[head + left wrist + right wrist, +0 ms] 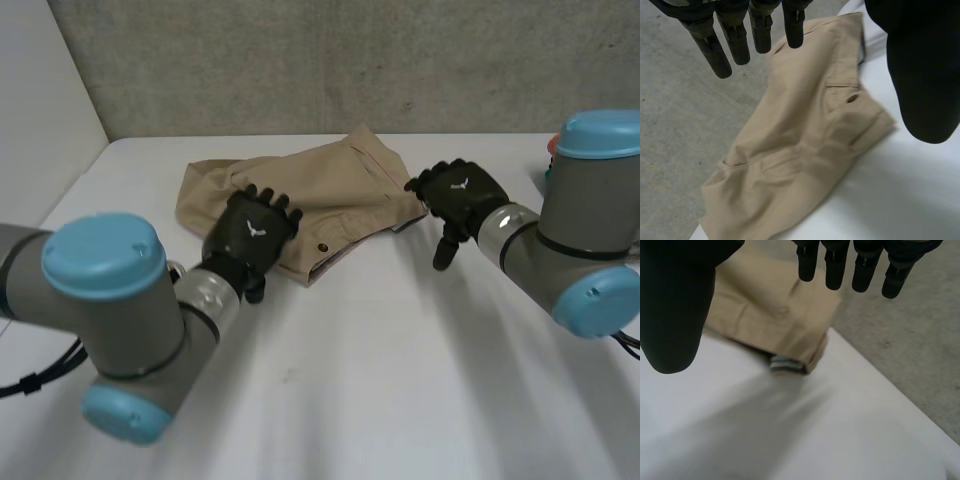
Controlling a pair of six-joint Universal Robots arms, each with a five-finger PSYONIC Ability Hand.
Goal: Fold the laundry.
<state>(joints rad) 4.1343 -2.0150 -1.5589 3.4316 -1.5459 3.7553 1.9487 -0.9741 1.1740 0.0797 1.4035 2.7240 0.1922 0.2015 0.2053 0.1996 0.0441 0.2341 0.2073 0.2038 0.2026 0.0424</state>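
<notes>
Head view: the left hand (252, 232), fingers straight and empty, is over the tan garment's (335, 185) 7 o'clock edge. The cloth's long axis runs 9-to-3 across the surface (380, 350). The right hand (462, 195), likewise loose and empty, sits at its 3 o'clock end.

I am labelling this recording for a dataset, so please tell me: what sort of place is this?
Probably a robotics lab or test room, not a home: a plain white table, a rough grey concrete wall behind it, and two grey robot arms with light-blue caps.
</notes>
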